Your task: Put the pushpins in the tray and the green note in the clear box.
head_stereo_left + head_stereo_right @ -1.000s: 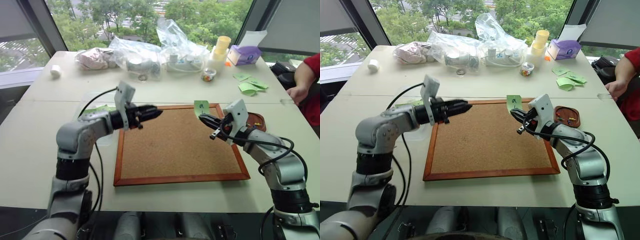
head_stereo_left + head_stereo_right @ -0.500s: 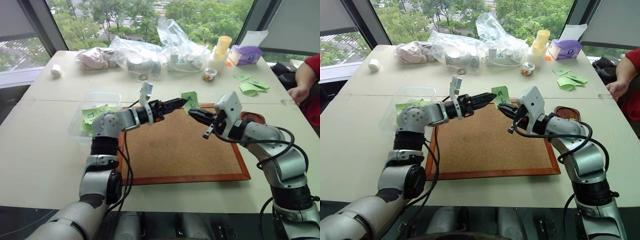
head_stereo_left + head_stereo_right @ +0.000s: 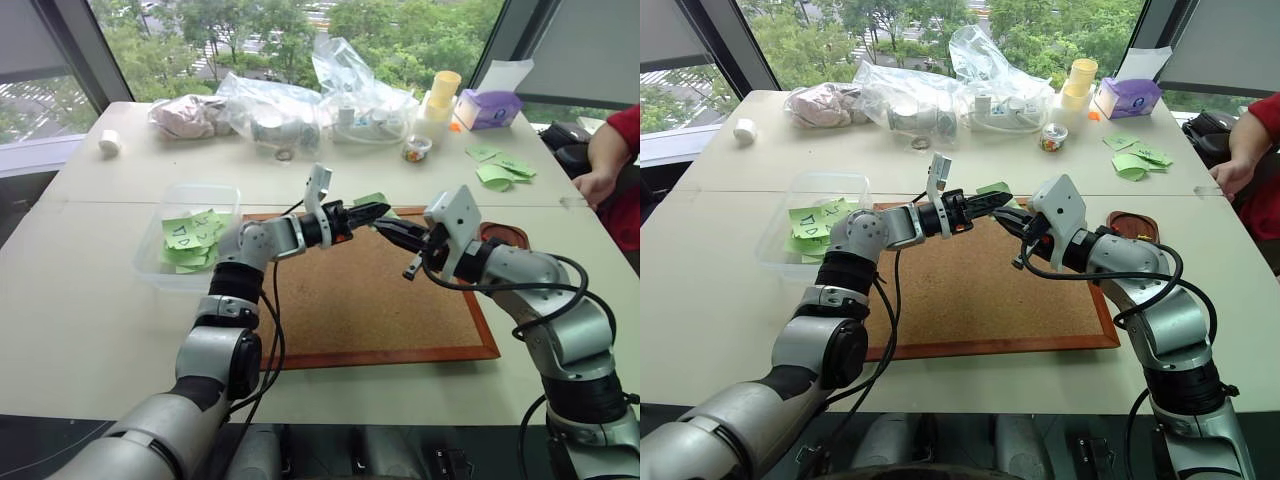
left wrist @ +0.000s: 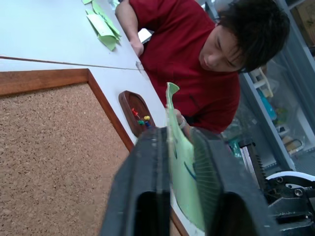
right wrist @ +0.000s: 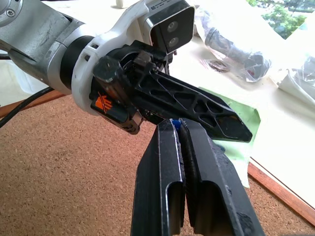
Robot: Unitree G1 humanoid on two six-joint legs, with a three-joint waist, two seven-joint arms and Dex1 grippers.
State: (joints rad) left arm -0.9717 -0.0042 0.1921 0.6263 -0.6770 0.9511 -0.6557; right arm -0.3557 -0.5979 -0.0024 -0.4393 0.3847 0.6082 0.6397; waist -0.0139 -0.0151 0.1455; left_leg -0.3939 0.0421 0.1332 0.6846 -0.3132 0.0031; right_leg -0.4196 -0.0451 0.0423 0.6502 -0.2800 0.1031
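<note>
Handover mid-air over the cork board (image 3: 360,300): left tool (image 3: 378,209) pinching the green note (image 3: 368,200), right tool pinching the blue pushpin. Clear box (image 3: 160,262) lies toward the robot's left, nearer the left arm.

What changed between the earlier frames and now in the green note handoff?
The left gripper swung across the corkboard to the right gripper and shut on the green note that the right one holds up. The right gripper drew slightly inward, still shut on the blue pushpin. The tray with pushpins and the clear box stayed put.
</note>
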